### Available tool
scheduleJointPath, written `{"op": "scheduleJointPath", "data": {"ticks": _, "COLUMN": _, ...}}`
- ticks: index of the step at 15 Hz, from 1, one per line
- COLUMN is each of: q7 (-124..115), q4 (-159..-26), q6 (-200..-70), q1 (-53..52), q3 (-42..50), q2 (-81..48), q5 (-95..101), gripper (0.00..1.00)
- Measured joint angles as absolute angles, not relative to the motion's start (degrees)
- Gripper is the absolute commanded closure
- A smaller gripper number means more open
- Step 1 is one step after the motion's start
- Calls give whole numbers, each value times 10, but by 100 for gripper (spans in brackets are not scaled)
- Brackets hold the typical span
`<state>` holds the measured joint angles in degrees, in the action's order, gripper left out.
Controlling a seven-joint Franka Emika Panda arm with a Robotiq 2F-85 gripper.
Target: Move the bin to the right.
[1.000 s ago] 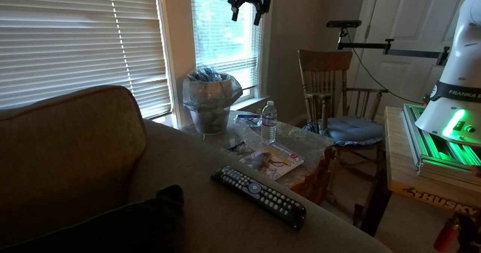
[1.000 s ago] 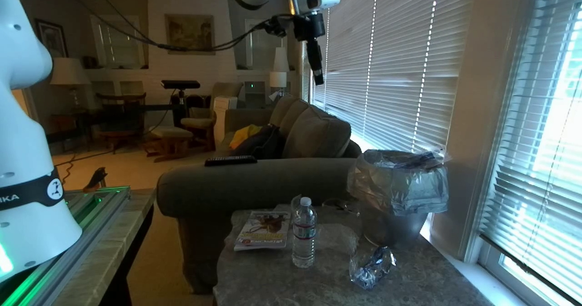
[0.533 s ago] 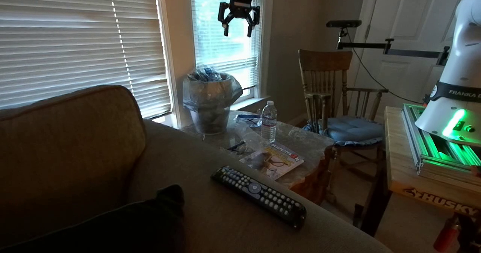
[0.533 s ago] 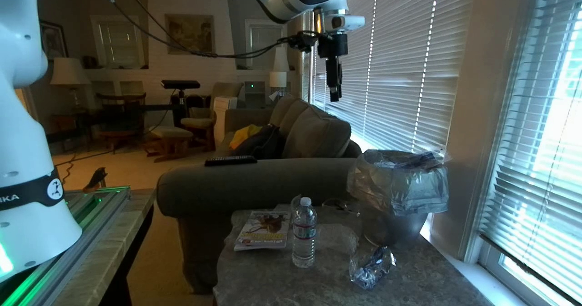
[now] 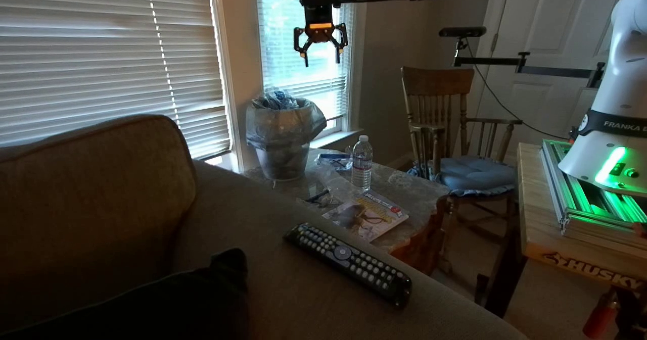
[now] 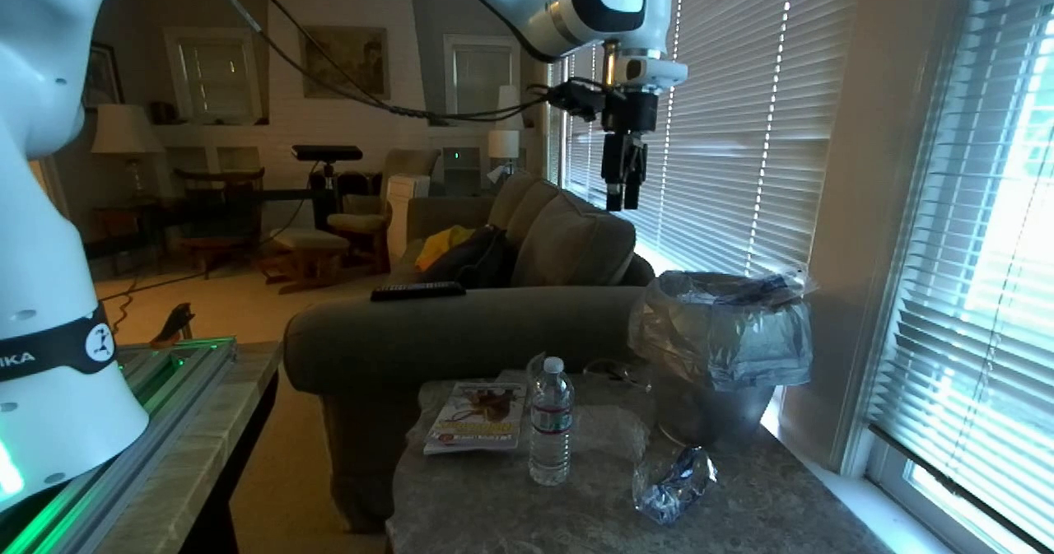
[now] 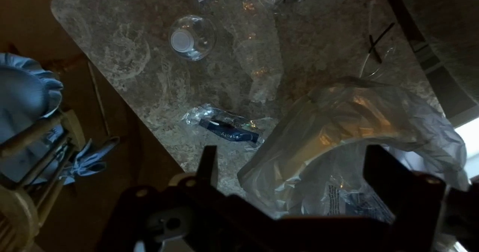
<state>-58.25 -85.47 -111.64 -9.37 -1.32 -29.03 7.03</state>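
In an exterior view, the Robotiq gripper (image 5: 322, 61) hangs at upper centre, the upright lined wastebasket (image 5: 283, 145) below and to its left on the side table (image 5: 410, 188). In an exterior view, the lined wastebasket (image 6: 721, 356) stands right of centre, below and right of the Robotiq gripper (image 6: 622, 207). In the wrist view, the plastic liner (image 7: 329, 128) lies lower right; the jaws are wide apart, holding and touching nothing.

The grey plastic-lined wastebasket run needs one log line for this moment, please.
tapered grey plastic-lined wastebasket: upright on mottled grey table, not yet gripped | black gripper: open, empty, higher than wastebasket
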Motion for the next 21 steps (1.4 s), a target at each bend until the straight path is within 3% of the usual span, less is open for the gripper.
{"op": "scheduleJointPath", "data": {"ticks": 21, "q7": -622, "q4": -758, "q6": -1166, "q1": -70, "q3": 35, "q2": -416, "q5": 27, "gripper": 0}}
